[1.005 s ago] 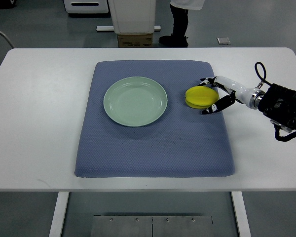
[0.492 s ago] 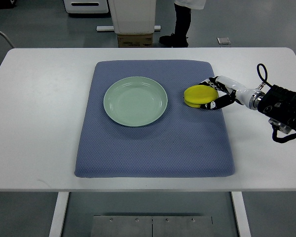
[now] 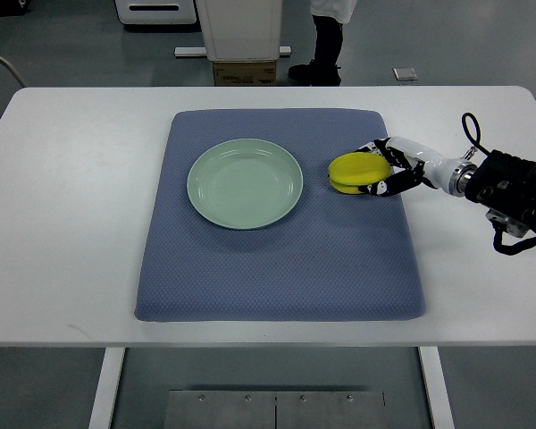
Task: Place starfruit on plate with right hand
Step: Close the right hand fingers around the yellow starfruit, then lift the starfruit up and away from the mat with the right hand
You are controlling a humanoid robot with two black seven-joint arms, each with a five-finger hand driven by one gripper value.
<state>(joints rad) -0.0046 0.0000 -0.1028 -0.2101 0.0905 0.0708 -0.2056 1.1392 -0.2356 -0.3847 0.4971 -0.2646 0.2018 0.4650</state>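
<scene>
The right hand (image 3: pixel 383 170) looks to have its fingers wrapped around the yellow starfruit (image 3: pixel 355 172), which sits on the blue mat (image 3: pixel 277 268) just right of the green plate (image 3: pixel 245 183), so lifting and carrying it leftward comes next.

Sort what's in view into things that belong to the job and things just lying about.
Belongs to the job:
- starfruit, yellow, on the mat
- plate, green, nothing on it
- right robot hand, fingers closed around the starfruit

Just there:
- blue mat
- white table
- person standing beyond the table
</scene>
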